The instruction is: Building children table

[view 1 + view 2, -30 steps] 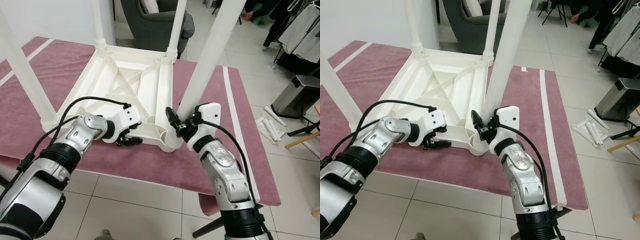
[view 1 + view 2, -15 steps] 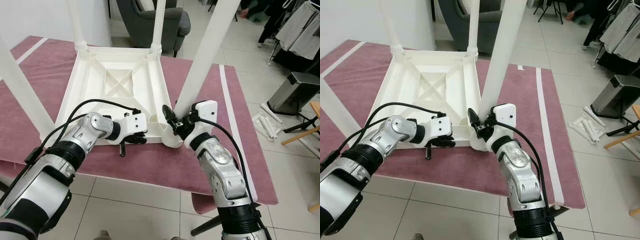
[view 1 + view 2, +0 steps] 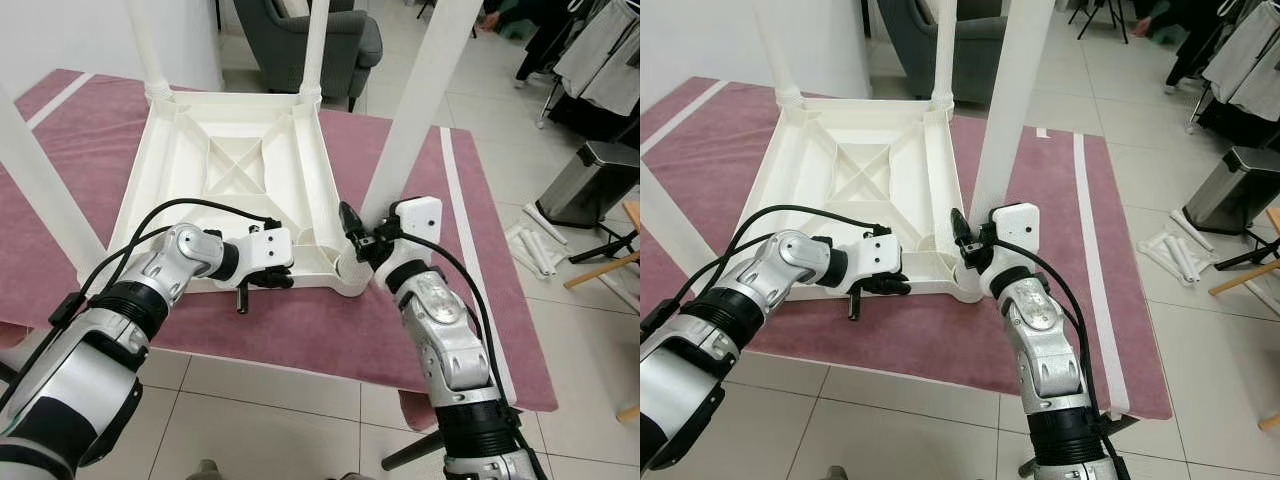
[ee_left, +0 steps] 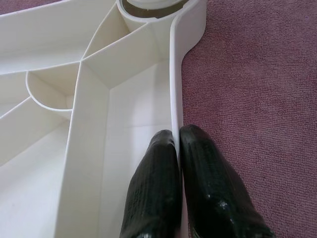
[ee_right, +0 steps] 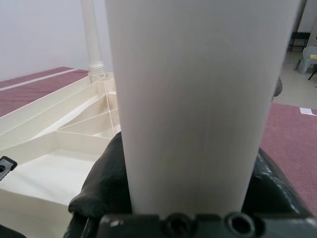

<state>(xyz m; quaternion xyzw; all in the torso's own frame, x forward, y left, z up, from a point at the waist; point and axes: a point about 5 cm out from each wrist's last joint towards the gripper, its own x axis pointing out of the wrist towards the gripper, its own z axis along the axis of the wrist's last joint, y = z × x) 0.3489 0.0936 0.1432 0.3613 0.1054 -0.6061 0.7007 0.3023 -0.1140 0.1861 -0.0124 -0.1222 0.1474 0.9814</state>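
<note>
left claw [image 4: 177,148] pinches tabletop rim [image 4: 174,89] | right claw [image 3: 362,243] grips leg [image 3: 405,160]

table legs [image 3: 430,95] cut off by top edge

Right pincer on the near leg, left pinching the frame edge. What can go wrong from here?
1. The right pincer grips the table leg low at its socket, and the leg leans; turning it tilted may cross-thread or jam it.
2. The left pincer pinches only the thin rim of the upturned tabletop, so it may slip and let the top rotate on the purple cloth.
</note>
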